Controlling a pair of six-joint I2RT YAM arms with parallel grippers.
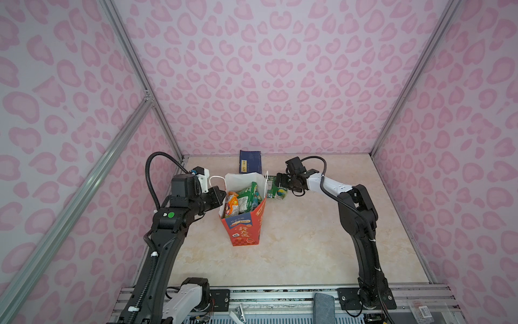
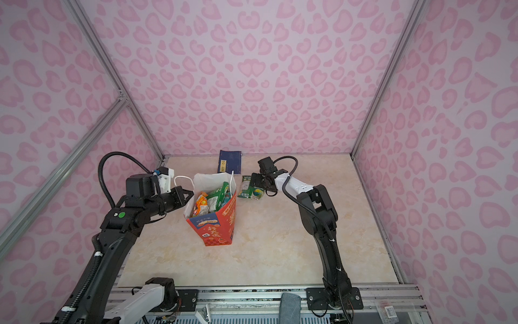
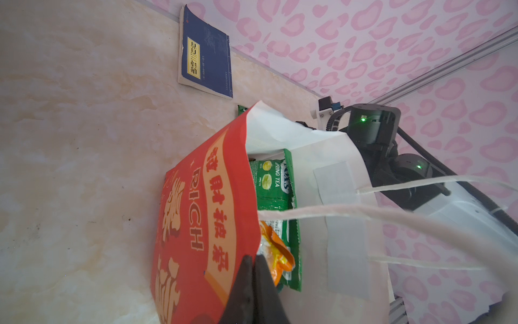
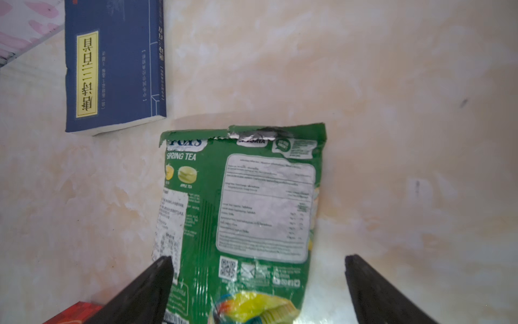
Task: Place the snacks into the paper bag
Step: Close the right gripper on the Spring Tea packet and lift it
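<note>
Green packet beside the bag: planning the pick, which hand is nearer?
Right. The right hand is open over the green packet; the left hand pinches the paper bag's left rim.

Both top views high, looking down on whole table (image 1: pixel 308 238). Wrist views close: left on paper bag (image 3: pixel 196 210), right on packet (image 4: pixel 252 202); booklet (image 3: pixel 206 53) shared.

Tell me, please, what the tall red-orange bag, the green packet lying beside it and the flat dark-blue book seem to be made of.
The tall red-orange bag: paper, smooth printed outside, matt white inside; crisp folds. The green packet: thin plastic or foil film, glossy; crinkles, glints, silvery torn top. The flat dark-blue book: probably paper, matt cover; white page edges show.
</note>
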